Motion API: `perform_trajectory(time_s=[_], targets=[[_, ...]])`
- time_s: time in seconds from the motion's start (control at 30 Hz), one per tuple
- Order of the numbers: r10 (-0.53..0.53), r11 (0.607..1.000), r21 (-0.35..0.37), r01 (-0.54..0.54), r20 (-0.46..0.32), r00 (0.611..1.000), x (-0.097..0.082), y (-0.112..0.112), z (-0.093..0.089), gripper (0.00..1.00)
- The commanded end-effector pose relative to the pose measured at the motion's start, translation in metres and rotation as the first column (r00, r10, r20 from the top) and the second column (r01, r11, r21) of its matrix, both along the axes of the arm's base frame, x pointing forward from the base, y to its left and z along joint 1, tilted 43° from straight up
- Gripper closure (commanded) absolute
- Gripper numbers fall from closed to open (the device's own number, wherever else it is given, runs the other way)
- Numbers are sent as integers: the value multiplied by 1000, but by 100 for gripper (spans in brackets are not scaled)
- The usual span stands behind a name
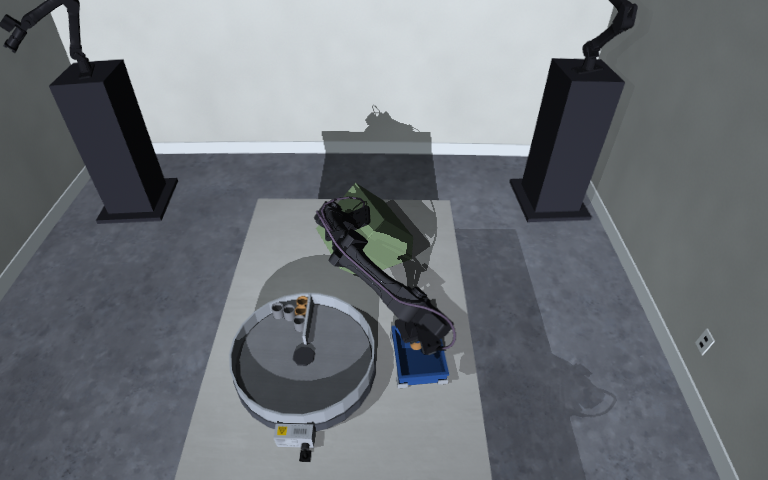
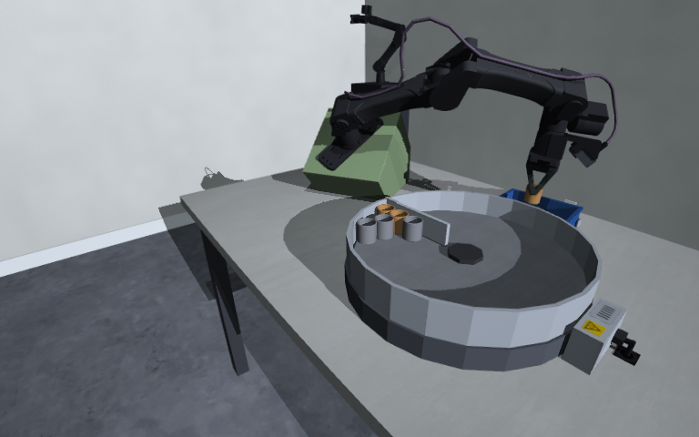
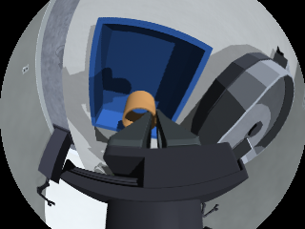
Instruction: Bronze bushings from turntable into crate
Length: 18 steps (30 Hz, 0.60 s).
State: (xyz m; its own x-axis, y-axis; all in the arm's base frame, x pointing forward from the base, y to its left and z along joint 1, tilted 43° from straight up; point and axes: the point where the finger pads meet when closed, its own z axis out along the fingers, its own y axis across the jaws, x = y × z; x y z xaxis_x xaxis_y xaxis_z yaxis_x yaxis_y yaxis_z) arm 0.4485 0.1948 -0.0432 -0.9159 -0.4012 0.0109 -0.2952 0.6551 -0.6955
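My gripper (image 2: 534, 190) (image 3: 153, 114) is shut on the wall of a bronze bushing (image 1: 415, 345) (image 2: 532, 196) (image 3: 140, 101) and holds it over the end of the blue crate (image 1: 421, 365) (image 2: 572, 209) (image 3: 95, 72) nearer the arm's base. Two more bronze bushings (image 1: 300, 310) (image 2: 399, 222) stand one behind the other against the divider on the turntable (image 1: 334, 390) (image 2: 479, 327) (image 3: 229, 86). Three steel bushings stand beside them: one (image 1: 277, 310) (image 2: 366, 231) by the rim, one (image 1: 288, 312) (image 2: 383, 228) in the middle, one (image 1: 298, 323) (image 2: 412, 228) by the divider.
A thin upright divider (image 1: 307, 322) (image 2: 422, 221) runs from the turntable's raised rim toward its dark hub (image 1: 304, 354) (image 2: 464, 253). A grey box (image 1: 293, 435) (image 2: 592, 340) sits at the rim's front. The green arm base (image 1: 390, 249) (image 2: 355, 177) stands at the back of the table.
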Motion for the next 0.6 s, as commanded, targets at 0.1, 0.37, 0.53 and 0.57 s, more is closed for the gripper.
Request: perform_trajectory(time_s=[0.1, 0.37, 0.53, 0.57], targets=[[78, 995, 57, -82, 72, 994, 2, 32, 14, 100], [76, 993, 80, -84, 106, 991, 10, 39, 23, 100], [75, 994, 72, -82, 94, 993, 8, 37, 16, 100], [75, 994, 72, -82, 94, 993, 8, 37, 16, 100]])
